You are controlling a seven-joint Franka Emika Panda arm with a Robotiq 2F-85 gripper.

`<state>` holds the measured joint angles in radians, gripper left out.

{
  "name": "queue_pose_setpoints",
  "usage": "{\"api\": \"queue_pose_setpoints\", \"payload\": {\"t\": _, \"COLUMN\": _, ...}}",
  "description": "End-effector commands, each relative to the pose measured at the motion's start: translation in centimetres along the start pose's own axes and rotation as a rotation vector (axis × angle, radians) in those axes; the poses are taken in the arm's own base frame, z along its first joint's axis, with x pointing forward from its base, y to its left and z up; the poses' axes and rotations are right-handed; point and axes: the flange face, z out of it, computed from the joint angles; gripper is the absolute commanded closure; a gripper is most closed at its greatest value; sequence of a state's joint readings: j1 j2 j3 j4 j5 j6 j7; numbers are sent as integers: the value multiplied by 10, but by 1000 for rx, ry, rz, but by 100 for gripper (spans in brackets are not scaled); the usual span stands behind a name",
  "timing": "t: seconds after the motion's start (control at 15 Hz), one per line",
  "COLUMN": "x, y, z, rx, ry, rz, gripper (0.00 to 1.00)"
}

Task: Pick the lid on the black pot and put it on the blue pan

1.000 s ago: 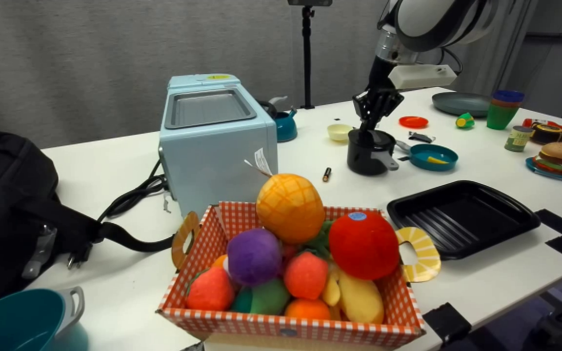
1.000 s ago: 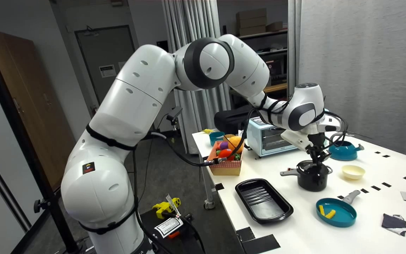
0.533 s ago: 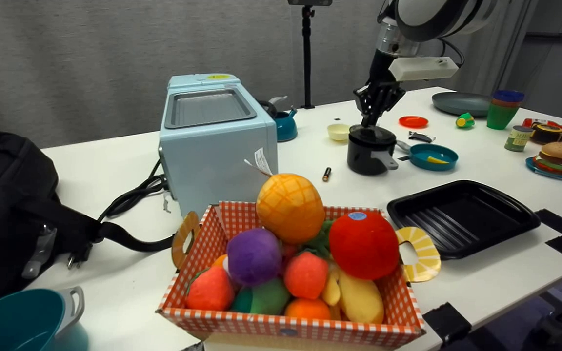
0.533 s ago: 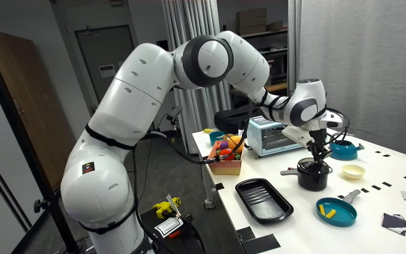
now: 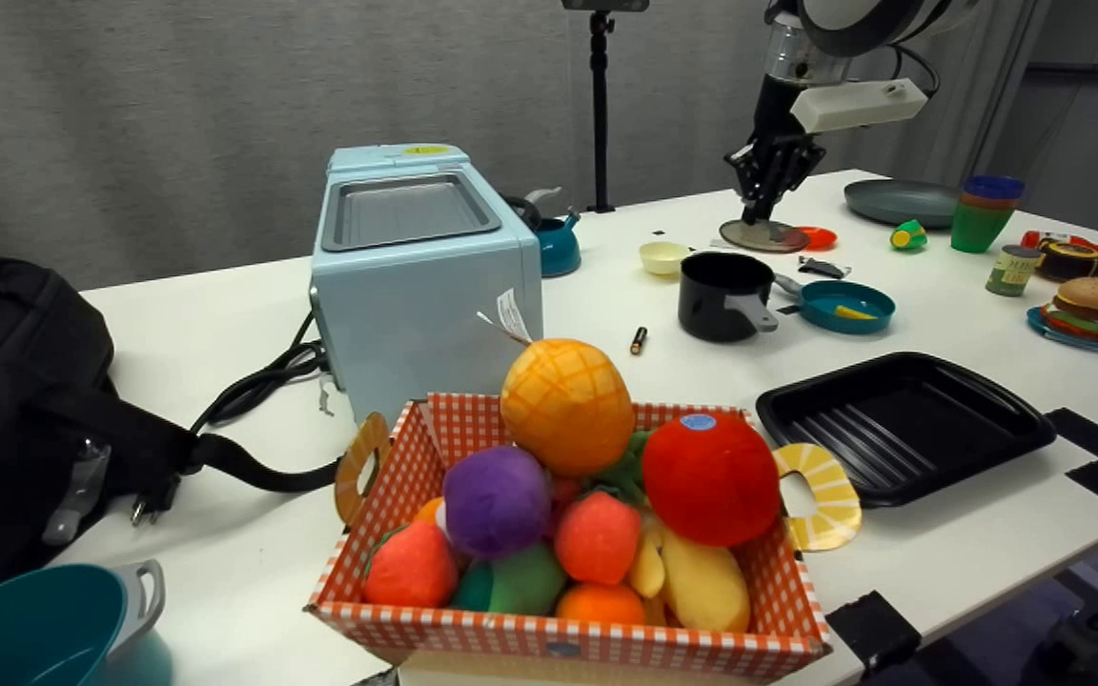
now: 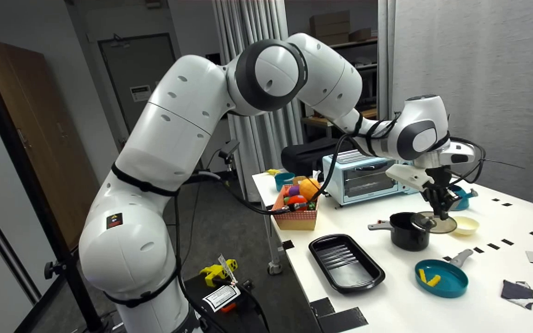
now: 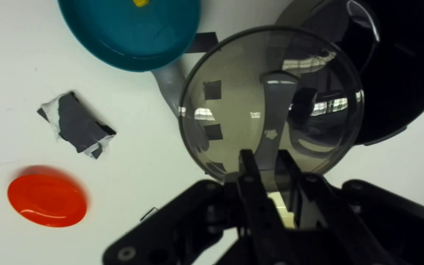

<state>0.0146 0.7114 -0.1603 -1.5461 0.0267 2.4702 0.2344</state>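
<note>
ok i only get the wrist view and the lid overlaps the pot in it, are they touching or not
Observer: Not touching; in an exterior view a gap shows between the lid and the black pot.
Operator: good, whats in the blue pan, my view cuts it off
Observer: Two yellow pieces.
Operator: anything big beside it that i cant see
Observer: Yes, a black ribbed tray lies beside it.

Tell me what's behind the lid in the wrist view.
Through the see-through lid show the pan handle, dark tape and white table. Glare and the jaws cover other parts, so how much of the pot lies there cannot be told.
</note>
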Motion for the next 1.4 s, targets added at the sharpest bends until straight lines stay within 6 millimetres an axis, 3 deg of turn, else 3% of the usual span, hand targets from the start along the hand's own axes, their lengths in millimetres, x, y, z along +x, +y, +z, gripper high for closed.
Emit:
{"api": "queue_pose_setpoints", "payload": {"t": 0.0, "x": 2, "y": 35, "z": 0, "rx": -54, "ry": -10, "rz": 21, "gripper": 95}}
{"api": "queue_pose_setpoints", "payload": {"t": 0.33, "x": -14, "y": 67, "z": 15, "rx": -94, "ry": -48, "rz": 28, "gripper": 95}}
{"api": "queue_pose_setpoints", "payload": {"t": 0.73, "x": -47, "y": 73, "z": 40, "rx": -112, "ry": -111, "rz": 11, "gripper": 95}}
{"api": "queue_pose_setpoints", "payload": {"t": 1.27, "x": -59, "y": 77, "z": 52, "rx": -123, "ry": -135, "rz": 9, "gripper": 95}}
{"api": "queue_pose_setpoints", "payload": {"t": 1.33, "x": -59, "y": 78, "z": 53, "rx": -127, "ry": -137, "rz": 9, "gripper": 83}}
